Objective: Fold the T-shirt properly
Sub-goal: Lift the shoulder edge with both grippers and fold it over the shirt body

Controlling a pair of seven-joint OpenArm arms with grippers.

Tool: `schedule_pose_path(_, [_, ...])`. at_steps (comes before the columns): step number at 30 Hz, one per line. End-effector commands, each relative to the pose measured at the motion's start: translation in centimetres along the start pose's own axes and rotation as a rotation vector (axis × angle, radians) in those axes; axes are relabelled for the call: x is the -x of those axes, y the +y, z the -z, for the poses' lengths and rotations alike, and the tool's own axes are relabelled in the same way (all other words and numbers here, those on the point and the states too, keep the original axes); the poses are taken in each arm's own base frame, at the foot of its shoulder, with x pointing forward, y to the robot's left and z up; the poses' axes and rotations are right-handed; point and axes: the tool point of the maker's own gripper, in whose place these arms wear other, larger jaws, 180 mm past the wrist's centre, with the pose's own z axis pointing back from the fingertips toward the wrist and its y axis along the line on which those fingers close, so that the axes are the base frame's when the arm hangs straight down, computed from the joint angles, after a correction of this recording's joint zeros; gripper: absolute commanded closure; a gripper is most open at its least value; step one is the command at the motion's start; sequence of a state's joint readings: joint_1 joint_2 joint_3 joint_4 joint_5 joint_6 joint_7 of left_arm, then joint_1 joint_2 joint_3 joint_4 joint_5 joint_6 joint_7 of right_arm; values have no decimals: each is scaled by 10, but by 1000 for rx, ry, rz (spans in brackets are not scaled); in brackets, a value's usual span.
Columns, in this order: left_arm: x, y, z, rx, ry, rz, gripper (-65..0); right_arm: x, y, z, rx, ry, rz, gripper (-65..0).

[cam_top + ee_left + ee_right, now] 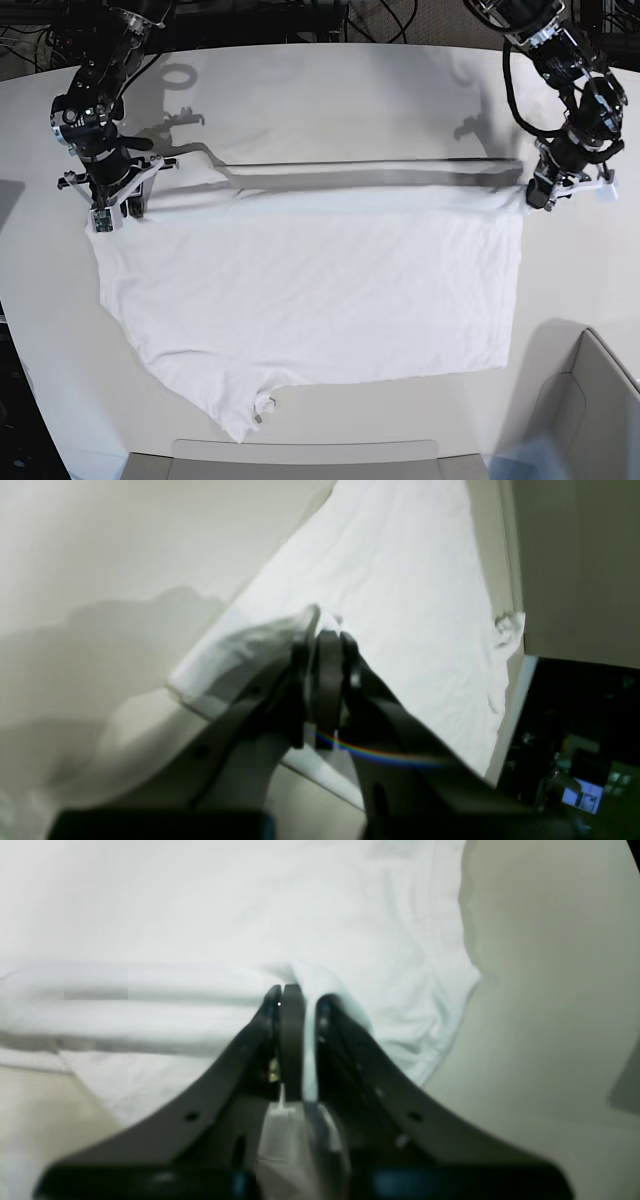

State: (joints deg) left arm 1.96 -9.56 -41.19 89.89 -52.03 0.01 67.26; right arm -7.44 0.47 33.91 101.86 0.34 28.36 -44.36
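Observation:
The white T-shirt (310,290) lies spread on the white table, one sleeve toward the near edge. Its far edge is raised and pulled taut between both grippers. At the far right corner, my left gripper (532,197) is shut on the cloth; the left wrist view shows its fingertips (327,635) pinching a fold of the T-shirt (400,580). My right gripper (135,195) holds the far left corner. In the right wrist view it (295,990) is shut on bunched fabric of the T-shirt (250,905).
The rounded white table (330,90) extends beyond the shirt on all sides. A grey box (590,400) stands at the near right corner, also seen from the left wrist (575,555). A flat grey tray (300,455) sits at the near edge. Cables run behind the table.

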Motion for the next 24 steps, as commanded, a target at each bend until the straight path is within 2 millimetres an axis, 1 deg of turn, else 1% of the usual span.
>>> schedule_pose_path(1, [-14,-12,2,32,-33,9,0,-19,-4,2,8,-54,-11,0])
schedule_pose_path(5, [-8,-7,22,16,-31,3,0,-26,-9,16,21,-39,-22,0])
schedule_pose_path(7, [-9,-5,26,7,-43,14,0,-29,-16,21,37,-30,-38,0])
schedule_pose_path(10, [-8,-6,36,1,-48,34,0,-33,-16,33,25,-19,-64,0])
schedule_pose_path(12, [-14,-12,42,10,-55,29,0,-34,-13,41,4,-44,-64,0])
schedule_pose_path(14, [-18,-13,47,11,-52,22,0,-35,-9,49,-10,-63,-63,0])
schedule_pose_path(18, [-26,-20,55,23,-55,3,0,-38,-18,61,13,-44,-76,0])
schedule_pose_path(22, [-32,-28,57,36,-67,-7,0,-49,-18,66,7,-90,-75,0])
schedule_pose_path(24, [-34,-28,59,16,-68,-46,0,-57,-19,68,10,-106,-78,0])
